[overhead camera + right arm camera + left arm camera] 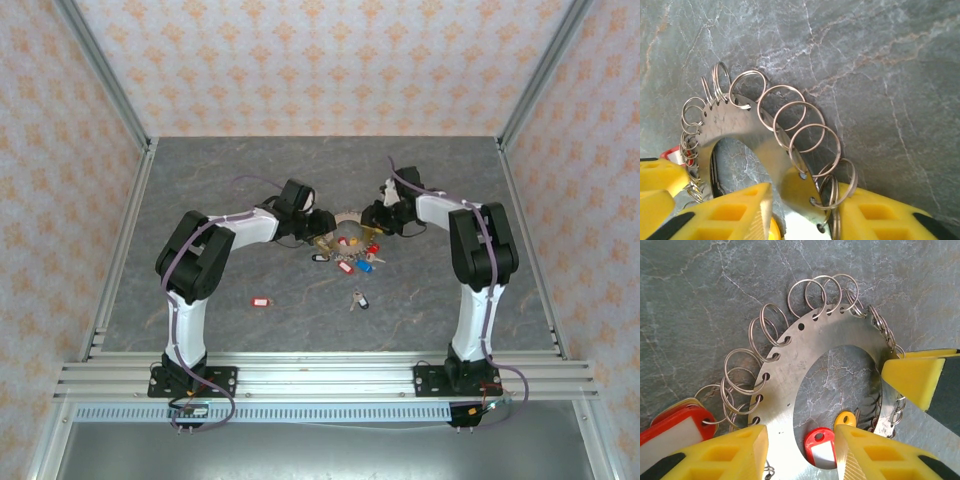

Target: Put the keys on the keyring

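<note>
Where the two arms reach in toward each other over the middle of the surface [200,190], the keyring [346,214] sits between them, slightly nearer the far edge than the near one. Seen from the wrists, it is a flat metal band pierced with holes, with wire split rings [747,365] fanning from its outer rim. Red, blue and yellow tags [358,258] cluster on its near side. The left hand [801,434] straddles the band, one finger outside the rim and the other inside the central hole. A gap shows on the inner side, so its fingers are parted and not pinching. The right hand [806,192] straddles another part of the band; its fingers sit close to the metal, but I cannot tell whether they clamp it. Two loose keys rest well apart from the ring toward the near edge: the red-tagged key [261,301] to the left and the dark-tagged key [358,299] nearer the middle.
</note>
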